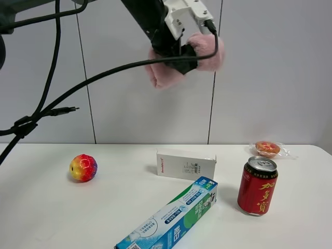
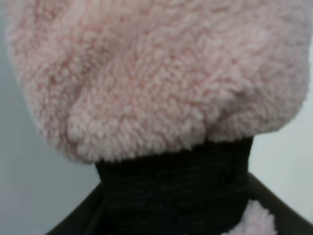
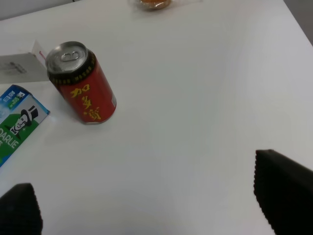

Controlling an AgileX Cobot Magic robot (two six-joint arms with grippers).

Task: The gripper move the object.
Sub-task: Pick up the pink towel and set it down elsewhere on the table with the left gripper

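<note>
The object is a fluffy pink rolled towel [image 1: 210, 52]. It hangs high in the air in front of the wall, well above the white box. My left gripper [image 1: 182, 58], on a black arm with a white housing, is shut on the towel at its middle. In the left wrist view the towel [image 2: 156, 73] fills the frame, with the shut black fingers below it. My right gripper [image 3: 146, 210] is open and empty, high over bare table to the right of the red can. It is out of the exterior view.
On the white table [image 1: 41, 207] lie a rainbow ball [image 1: 83, 167], a white box [image 1: 185, 165], a blue-green toothpaste box [image 1: 171, 218], a red drink can [image 1: 257, 185] and a wrapped snack [image 1: 267, 149]. Black cables [image 1: 52, 109] hang at left. The right wrist view shows the can [image 3: 82, 83].
</note>
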